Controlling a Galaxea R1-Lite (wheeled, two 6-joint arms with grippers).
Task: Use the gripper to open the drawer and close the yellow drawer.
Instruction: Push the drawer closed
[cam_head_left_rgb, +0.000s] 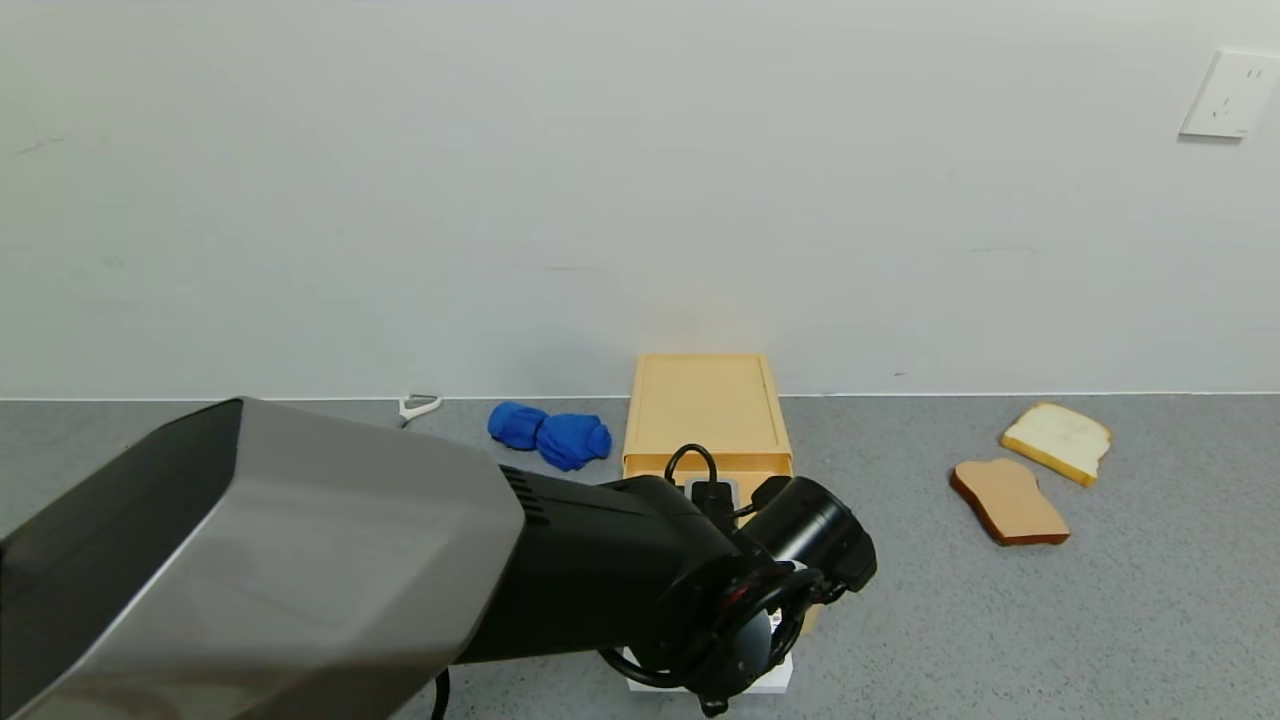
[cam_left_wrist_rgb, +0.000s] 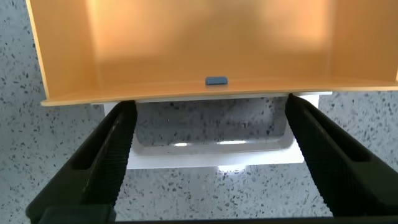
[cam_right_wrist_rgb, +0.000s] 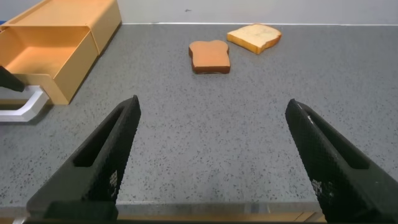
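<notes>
The pale-yellow drawer (cam_left_wrist_rgb: 205, 43) is pulled out of its yellow case (cam_head_left_rgb: 706, 405) and shows an empty tray. Its white loop handle (cam_left_wrist_rgb: 211, 149) lies flat over the grey table. My left gripper (cam_left_wrist_rgb: 211, 106) is open, with one black jaw past each end of the handle and not closed on it. In the head view the left arm's black wrist (cam_head_left_rgb: 790, 540) covers most of the drawer; a bit of the handle (cam_head_left_rgb: 782, 680) shows below it. The right wrist view shows the open drawer (cam_right_wrist_rgb: 43, 59) off to one side. My right gripper (cam_right_wrist_rgb: 212, 102) is open and empty over bare table.
Two bread slices lie to the right of the case, a brown one (cam_head_left_rgb: 1010, 500) and a white one (cam_head_left_rgb: 1058, 440). A blue cloth (cam_head_left_rgb: 550, 435) and a small white tool (cam_head_left_rgb: 418, 405) lie left of the case by the wall.
</notes>
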